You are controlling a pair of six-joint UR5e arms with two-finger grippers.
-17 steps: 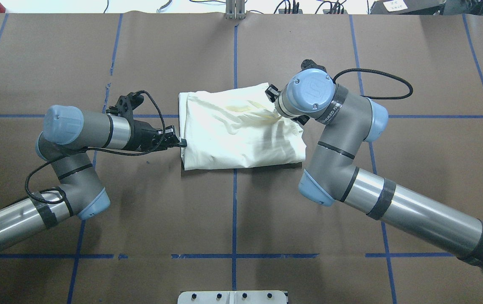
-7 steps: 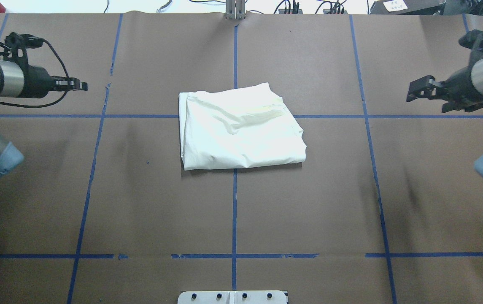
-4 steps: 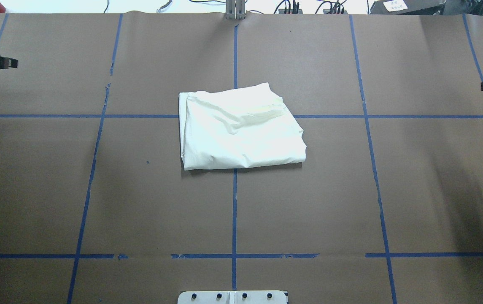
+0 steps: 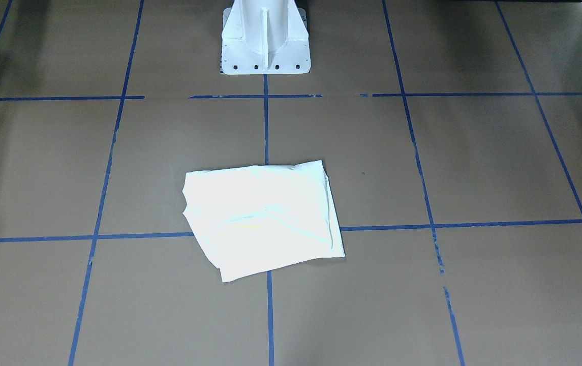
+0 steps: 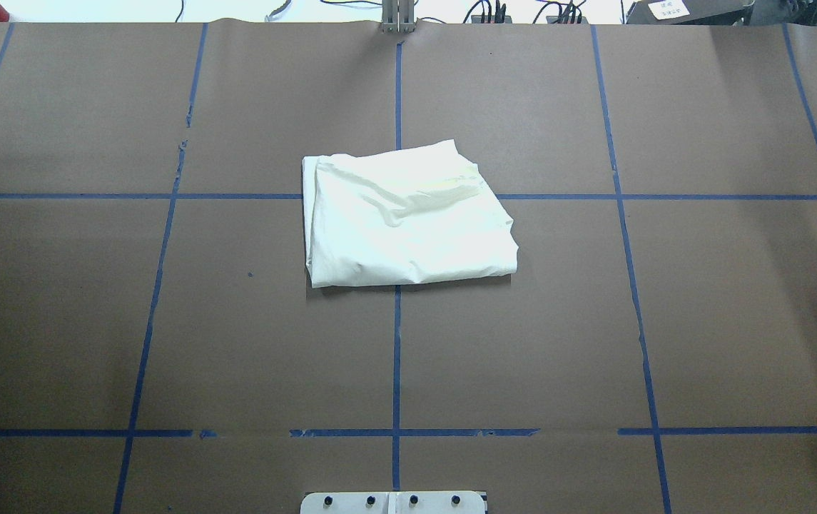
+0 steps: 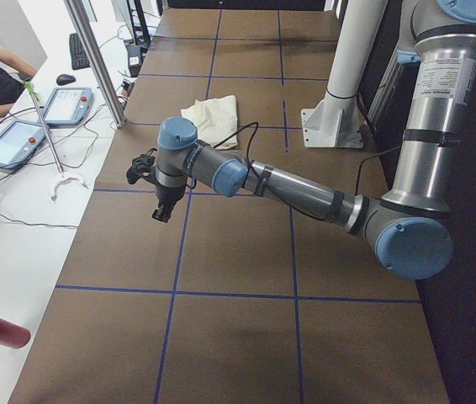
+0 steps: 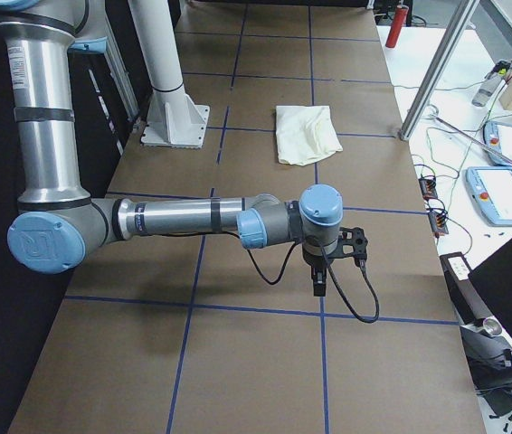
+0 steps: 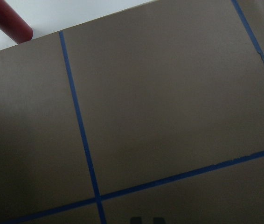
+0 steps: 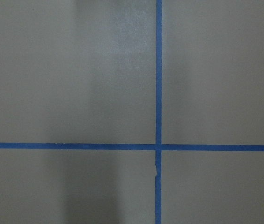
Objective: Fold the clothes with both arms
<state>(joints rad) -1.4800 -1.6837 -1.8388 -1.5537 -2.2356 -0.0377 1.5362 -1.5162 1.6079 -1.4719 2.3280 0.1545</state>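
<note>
Lying folded into a rough rectangle, the cream-white long-sleeved T-shirt (image 4: 265,218) covers a crossing of blue tape lines (image 4: 266,127) on the brown paper-covered table (image 4: 473,162), near the white metal pedestal (image 4: 264,35). Overhead, it sits mid-table. From the left end, the black two-finger left gripper (image 6: 161,210) hangs well apart from it; from the right end, so does the black two-finger right gripper (image 7: 317,285). I cannot tell whether the right pincer is parted; the left is, barely. Wrist views show paper and tape.

Overhead and front views opposed, sharing the T-shirt (image 5: 408,221), wrist cameras high above table (image 8: 169,93)
</note>
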